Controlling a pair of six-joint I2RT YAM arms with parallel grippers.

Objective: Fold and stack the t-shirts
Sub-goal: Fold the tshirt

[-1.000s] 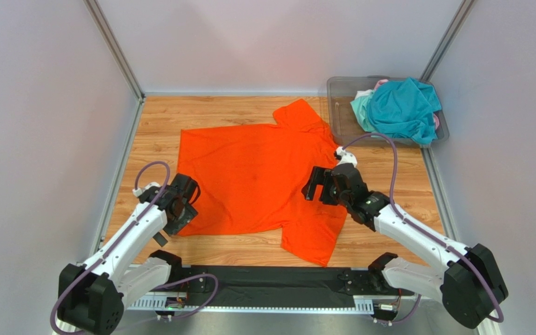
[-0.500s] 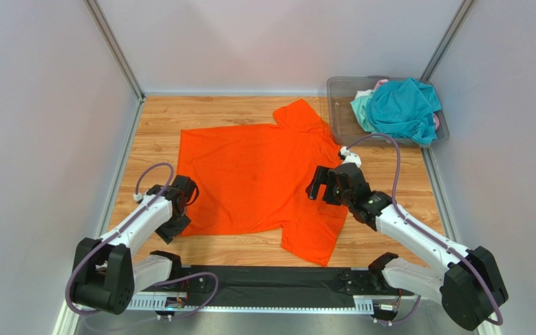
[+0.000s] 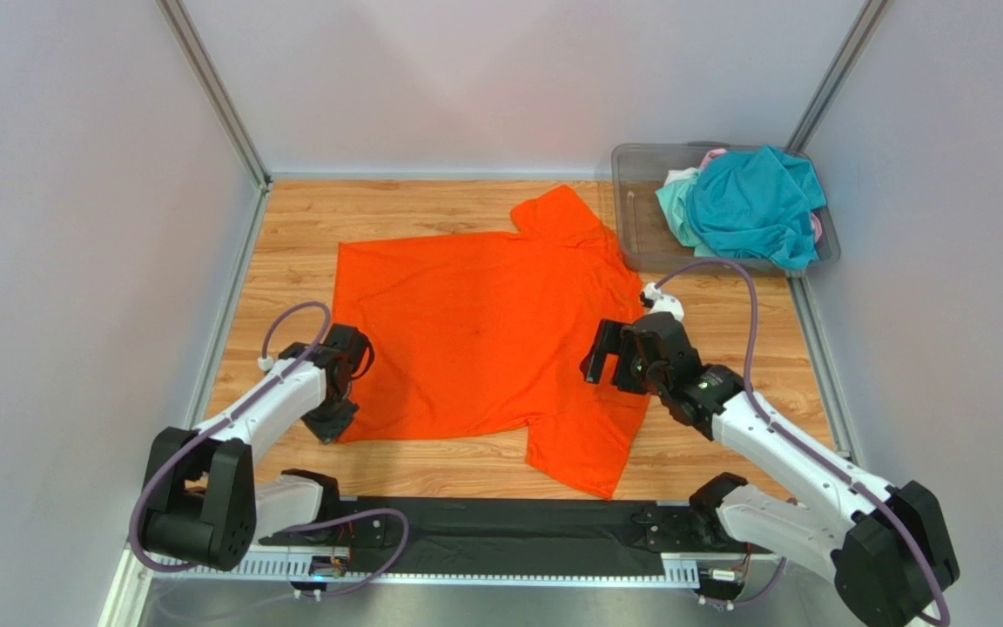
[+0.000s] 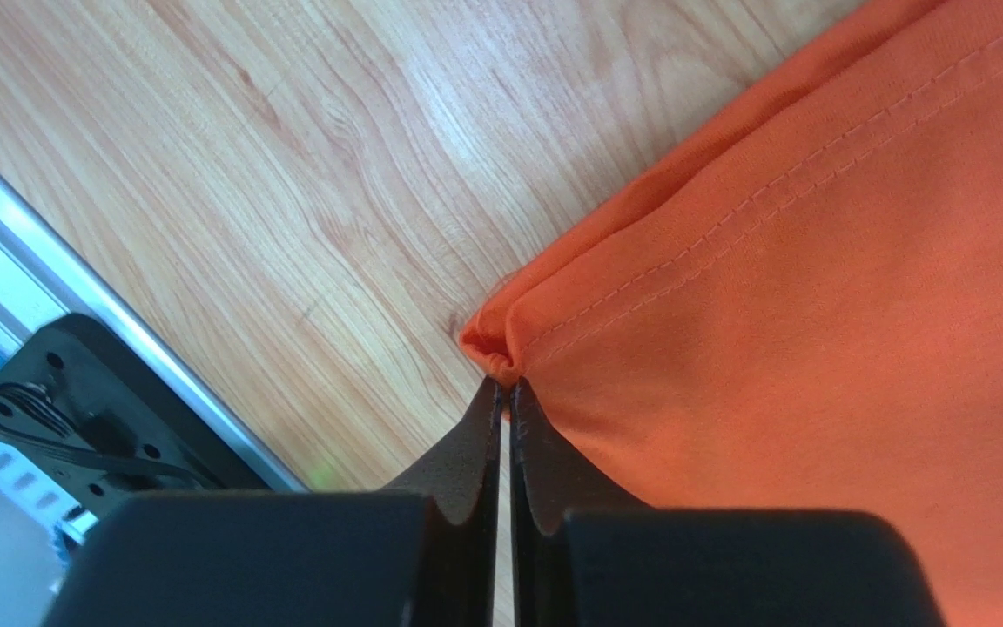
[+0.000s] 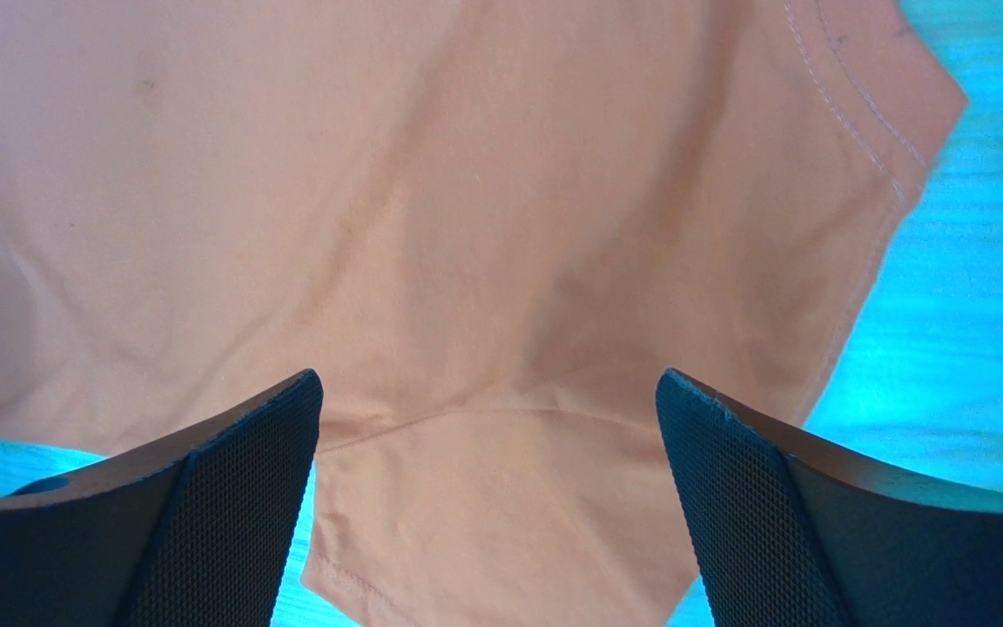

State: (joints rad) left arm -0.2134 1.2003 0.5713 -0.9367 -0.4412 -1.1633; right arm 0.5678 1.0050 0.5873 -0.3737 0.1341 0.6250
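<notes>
The orange t-shirt (image 3: 481, 327) lies spread flat on the wooden table, one sleeve toward the bin and the other toward the near edge. My left gripper (image 3: 334, 421) is at its near-left hem corner. In the left wrist view that gripper (image 4: 507, 382) is shut, pinching the bunched corner of the orange t-shirt (image 4: 795, 261). My right gripper (image 3: 606, 355) hovers open over the near right sleeve; in the right wrist view its jaws (image 5: 487, 392) stand wide apart above the fabric (image 5: 468, 235), holding nothing. A teal t-shirt (image 3: 749, 203) is heaped in the bin over a mint one (image 3: 674, 196) and a pink one (image 3: 714, 156).
The clear grey bin (image 3: 635, 216) stands at the back right, touching the orange sleeve. Metal frame posts and pale walls close in both sides and the back. A black strip (image 3: 507, 529) runs along the near edge between the arm bases.
The left gripper came down onto the shirt's near-left corner and shut on it. The right gripper drifted slightly right and toward the near edge, staying open.
</notes>
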